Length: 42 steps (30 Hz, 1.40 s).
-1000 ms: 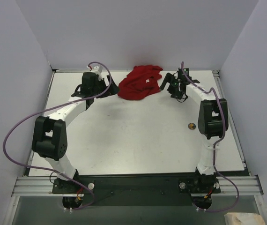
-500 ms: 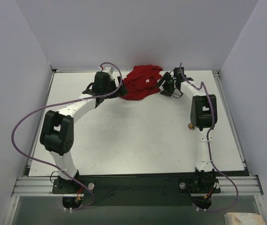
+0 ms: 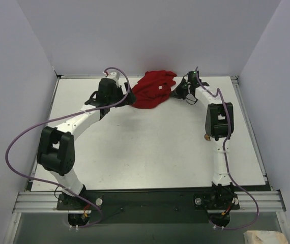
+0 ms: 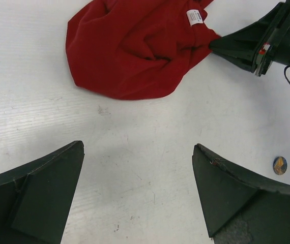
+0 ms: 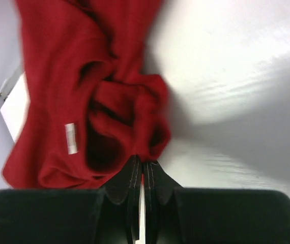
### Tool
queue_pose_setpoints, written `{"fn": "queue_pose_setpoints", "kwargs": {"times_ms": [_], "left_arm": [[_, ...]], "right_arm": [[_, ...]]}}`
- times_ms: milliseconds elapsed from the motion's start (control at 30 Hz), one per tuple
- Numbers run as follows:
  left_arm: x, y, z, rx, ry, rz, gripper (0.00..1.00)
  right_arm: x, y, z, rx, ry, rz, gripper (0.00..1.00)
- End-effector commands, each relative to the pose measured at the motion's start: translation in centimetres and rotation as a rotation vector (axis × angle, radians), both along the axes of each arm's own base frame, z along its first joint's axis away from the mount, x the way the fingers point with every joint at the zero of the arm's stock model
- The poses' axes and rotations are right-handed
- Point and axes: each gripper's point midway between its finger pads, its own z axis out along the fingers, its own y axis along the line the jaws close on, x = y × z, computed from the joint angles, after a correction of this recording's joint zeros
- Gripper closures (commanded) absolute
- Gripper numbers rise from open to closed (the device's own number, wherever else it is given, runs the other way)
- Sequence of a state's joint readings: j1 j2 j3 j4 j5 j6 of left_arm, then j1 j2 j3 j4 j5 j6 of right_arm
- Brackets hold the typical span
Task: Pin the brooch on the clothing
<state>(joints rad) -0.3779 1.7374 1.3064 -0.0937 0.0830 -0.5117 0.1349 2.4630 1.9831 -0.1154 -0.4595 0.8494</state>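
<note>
White counter [image 3: 145,147], with the shirt [image 3: 152,90] bunched red at top centre, sleeves lost in the folds. The right fingers [image 5: 142,170] are clamped tight on a fold at its edge. The left fingers [image 4: 137,147] gape wide, holding nothing, bases cut off by the frame. The brooch [image 4: 280,165] sits on the counter lower right, too tiny to make out its pattern.

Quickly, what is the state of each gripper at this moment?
Left gripper: open, holding nothing.
Right gripper: closed, pinching a fold of the red T-shirt.
</note>
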Motion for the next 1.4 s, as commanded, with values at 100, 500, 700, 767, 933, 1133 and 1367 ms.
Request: {"fn": "queue_pose_setpoints", "kwargs": {"times_ms": [100,500,700,767,933,1133,1367], "left_arm": [[-2.7,2.6,4.5,0.030,-0.113,0.040,0.03],[-6.0,9.4,7.3,0.029,-0.178,0.261,0.03],[-7.6,13.4,5.1,0.003,-0.102,0.345,0.03],[-8.5,15.1,3.7,0.004,-0.066,0.382,0.03],[-10.1,16.2,2.2,0.000,-0.045,0.396,0.03],[-11.4,13.6,0.3,-0.060,0.011,0.269,0.03],[-14.9,10.4,-3.5,-0.023,0.164,0.133,0.03]], "right_arm": [[-0.2,1.6,24.5,-0.093,-0.513,0.161,1.00],[-20.3,17.8,35.0,-0.210,-0.853,0.744,1.00],[-30.3,23.0,25.1,-0.200,-0.683,1.033,1.00],[-32.7,23.7,22.7,-0.229,-0.649,1.066,0.89],[-35.7,23.4,19.3,-0.120,-0.627,1.075,0.45],[-32.3,19.4,23.6,-0.090,-0.753,0.875,0.05],[-28.4,17.2,20.0,-0.067,-0.574,0.773,0.05]]}}
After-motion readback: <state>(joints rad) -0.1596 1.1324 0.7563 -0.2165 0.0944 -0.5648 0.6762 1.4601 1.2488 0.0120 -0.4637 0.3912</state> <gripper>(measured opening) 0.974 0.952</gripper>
